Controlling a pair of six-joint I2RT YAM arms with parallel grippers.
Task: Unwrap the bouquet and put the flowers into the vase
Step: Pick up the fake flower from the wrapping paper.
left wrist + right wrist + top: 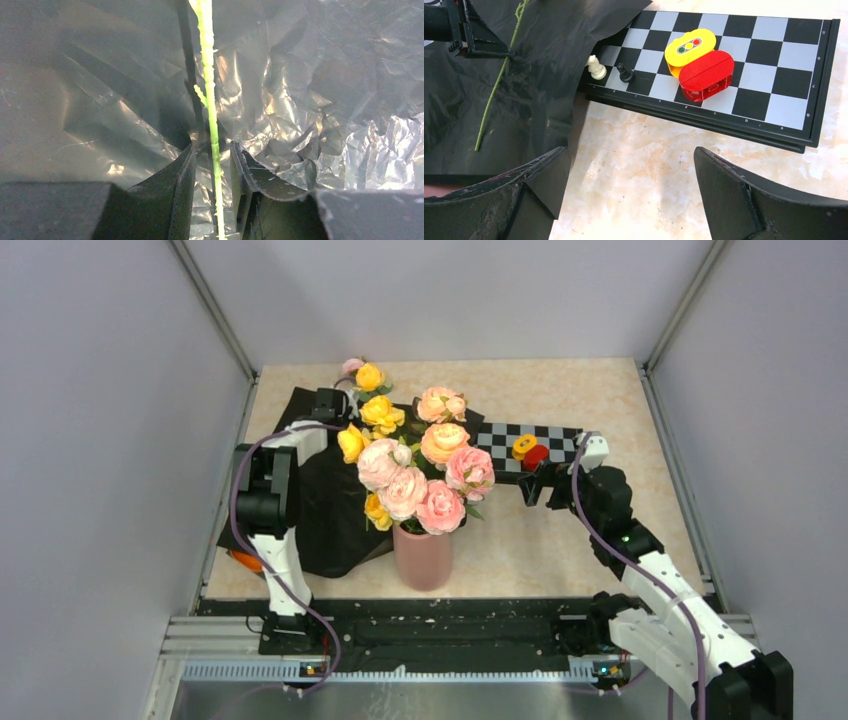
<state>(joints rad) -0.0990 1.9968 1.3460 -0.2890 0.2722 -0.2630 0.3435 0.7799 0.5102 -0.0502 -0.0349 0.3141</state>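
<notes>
Across the whole frame, crinkled glossy black wrapping paper, brightest glints at centre right. From top centre to bottom centre, a thin pale-green flower stem with small nubs. At bottom centre, the left gripper, black ribbed fingers either side of the stem, narrow gaps between.

The top camera looks down from high at the near edge on the whole counter. The left wrist camera sits close over the black paper. The right wrist camera also sees that paper.
</notes>
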